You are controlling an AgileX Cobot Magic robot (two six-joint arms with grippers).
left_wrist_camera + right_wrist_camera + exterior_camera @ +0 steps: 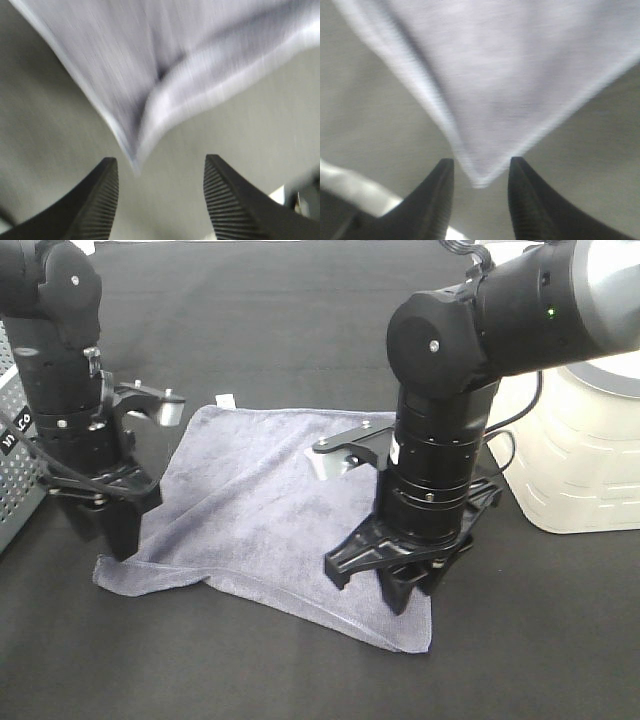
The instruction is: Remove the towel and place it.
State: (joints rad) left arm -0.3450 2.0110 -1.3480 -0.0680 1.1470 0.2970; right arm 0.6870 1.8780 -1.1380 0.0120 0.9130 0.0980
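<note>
The grey-blue towel (270, 500) lies spread on the black table, a little rumpled along its near edge, with a small white tag (225, 400) at its far corner. My left gripper (112, 540) points down at the towel's near left corner. In the left wrist view its fingers (160, 159) stand wide apart, with the towel corner (135, 150) just ahead of the gap. My right gripper (400, 592) points down at the near right corner. In the right wrist view its fingers (481, 160) are apart, with the towel's corner tip (480, 180) lying between them.
A white plastic container (580, 460) stands at the right edge, close behind the right arm. A grey perforated basket (18, 470) stands at the left edge, beside the left arm. Black table (300, 320) stretches behind and in front of the towel.
</note>
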